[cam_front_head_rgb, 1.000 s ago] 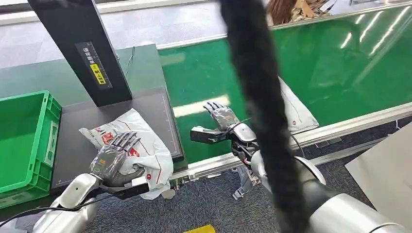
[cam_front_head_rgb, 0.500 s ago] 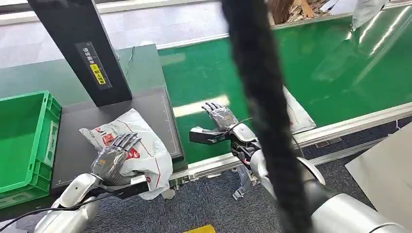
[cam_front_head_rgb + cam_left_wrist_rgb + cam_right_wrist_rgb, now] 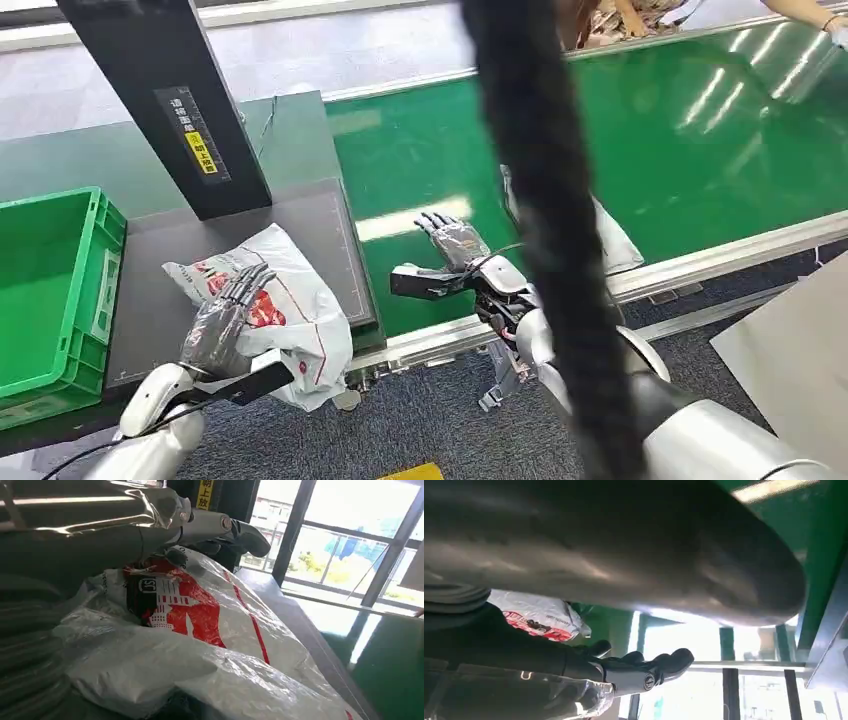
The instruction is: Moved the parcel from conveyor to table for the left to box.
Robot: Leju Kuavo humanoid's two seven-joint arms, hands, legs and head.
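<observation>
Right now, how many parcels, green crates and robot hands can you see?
Parcels: 2, one on the dark table, one on the green conveyor
Green crates: 1
Robot hands: 2, left hand, right hand
Total: 5

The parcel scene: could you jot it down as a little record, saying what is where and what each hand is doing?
parcel on table: white and red bag on the dark table
left hand: rests on that bag
right hand: open, over the green conveyor
second parcel: white bag on the conveyor, beyond the right hand
box: green crate left of the table
</observation>
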